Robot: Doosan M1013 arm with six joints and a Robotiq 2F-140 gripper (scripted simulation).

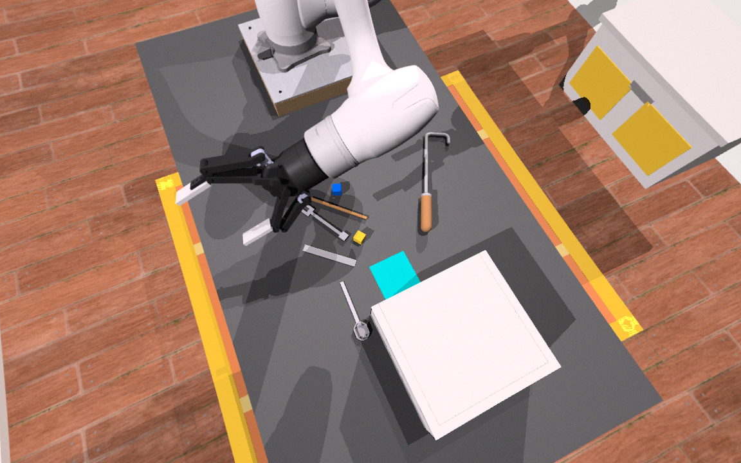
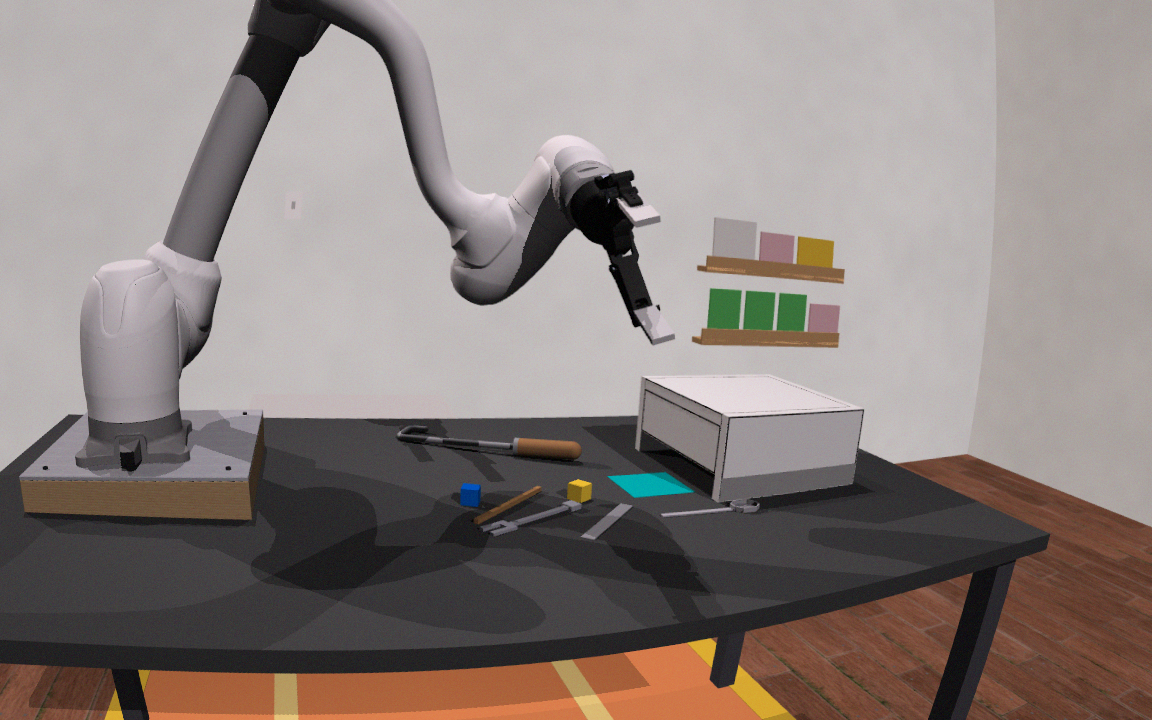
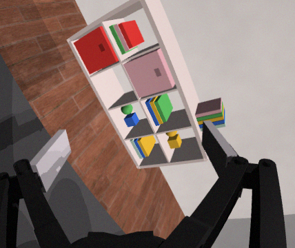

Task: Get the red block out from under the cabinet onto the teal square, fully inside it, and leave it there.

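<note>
The white cabinet (image 1: 465,342) (image 2: 790,447) stands on the dark table. The red block is not visible in any view; the space under the cabinet is hidden from above and dark from the side. The teal square (image 1: 393,272) (image 2: 649,484) lies flat at the cabinet's open side, with nothing on it. My gripper (image 1: 220,215) (image 2: 649,275) (image 3: 134,137) is wide open and empty, high above the table, pointing sideways away from the cabinet. A hooked tool with a wooden handle (image 1: 425,213) (image 2: 546,448) lies on the table between the robot base and the cabinet.
A blue cube (image 1: 336,188) (image 2: 470,495), a yellow cube (image 1: 359,236) (image 2: 579,490), a wooden stick (image 1: 338,208) (image 2: 508,505), a wrench (image 1: 327,223) (image 2: 535,517) and a flat bar (image 1: 329,254) (image 2: 607,522) lie near each other. A ladle-like tool (image 1: 361,330) (image 2: 744,506) lies beside the cabinet's corner.
</note>
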